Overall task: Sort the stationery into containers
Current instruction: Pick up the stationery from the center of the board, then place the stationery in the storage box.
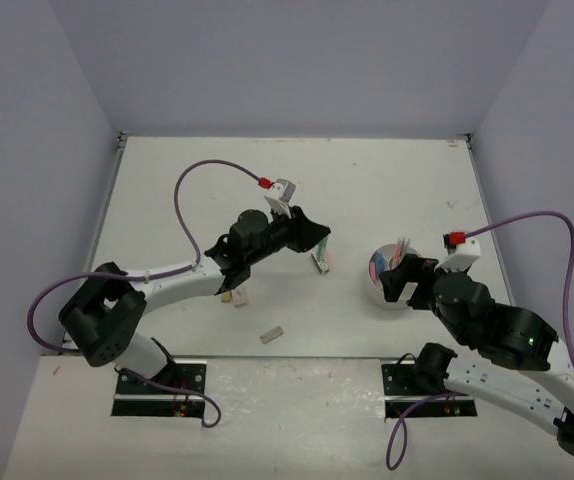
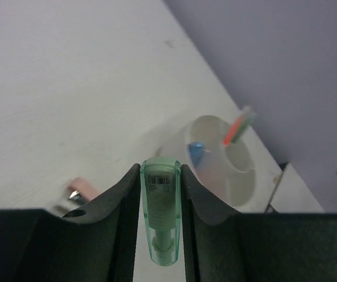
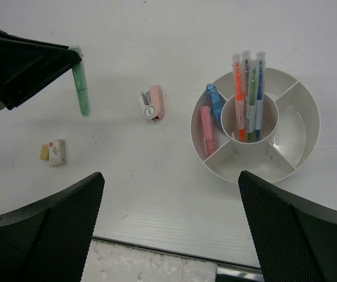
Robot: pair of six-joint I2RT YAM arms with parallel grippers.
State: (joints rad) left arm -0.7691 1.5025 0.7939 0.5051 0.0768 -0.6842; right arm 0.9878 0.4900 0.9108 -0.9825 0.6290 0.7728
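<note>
Top view: the right gripper covers half the organizer. Left wrist view: the pink piece is blurred and part-hidden.

Flat white matte tabletop, a few faint scuff marks on the far part.

We count four things lying directly on it:
- Round white plastic organizer w/ inner dividers, upright, on the right side.
- Small pink-and-white stubby piece, flat, near the organizer's left but not touching it.
- Tiny tan-and-white block, further left and closer to the near edge, well apart from the pink piece.
- Small grey rectangular block, lying askew by the near edge, approx. centre, on its own.
</note>
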